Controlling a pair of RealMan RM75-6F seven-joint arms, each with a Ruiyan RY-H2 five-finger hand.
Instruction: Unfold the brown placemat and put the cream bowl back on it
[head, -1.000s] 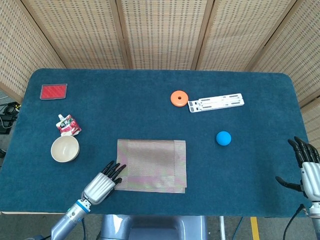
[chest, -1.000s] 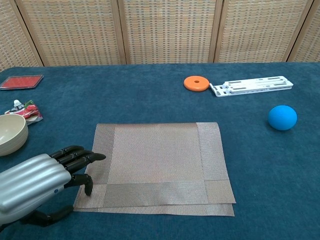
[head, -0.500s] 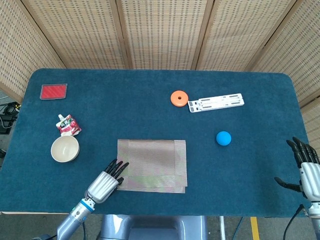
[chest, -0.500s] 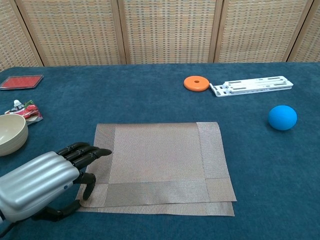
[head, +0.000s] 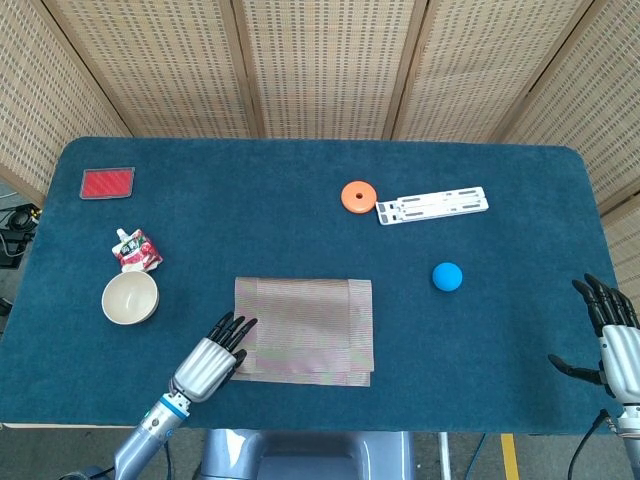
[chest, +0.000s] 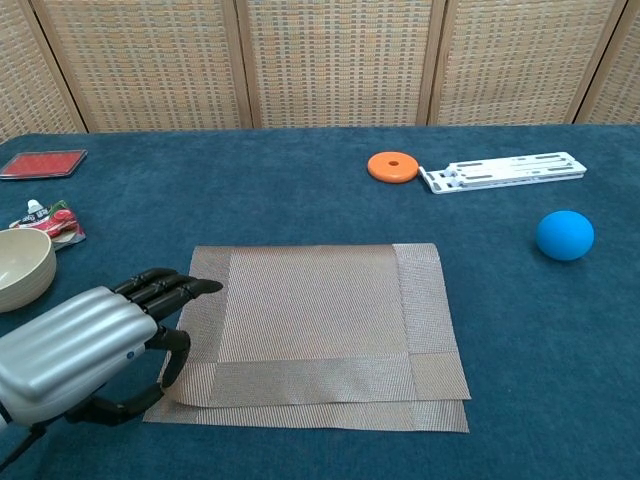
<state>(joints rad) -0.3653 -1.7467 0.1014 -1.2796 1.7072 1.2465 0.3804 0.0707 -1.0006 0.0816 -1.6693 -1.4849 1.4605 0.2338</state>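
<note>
The brown placemat (head: 305, 315) (chest: 320, 320) lies folded in two near the table's front edge, its top layer set back a little from the lower one along the front. My left hand (head: 208, 362) (chest: 90, 345) is at the mat's front-left corner, with fingers over the left edge and the thumb curled at the top layer, which bends up slightly there. The cream bowl (head: 130, 297) (chest: 20, 268) stands upright on the cloth to the left of the mat, apart from it. My right hand (head: 612, 335) hovers at the table's right front corner with its fingers spread, holding nothing.
Behind the mat lie an orange disc (head: 358, 196) (chest: 392, 165) and a white slotted bracket (head: 432, 206) (chest: 500, 170). A blue ball (head: 447, 276) (chest: 565, 235) sits right of the mat. At the far left are a red card (head: 107, 183) and a small pouch (head: 136, 250) beside the bowl.
My left hand has crept forward onto the mat's left edge and partly closed at the front-left corner. The top layer's front edge has drawn back, showing more of the lower layer. The right hand has barely moved.
</note>
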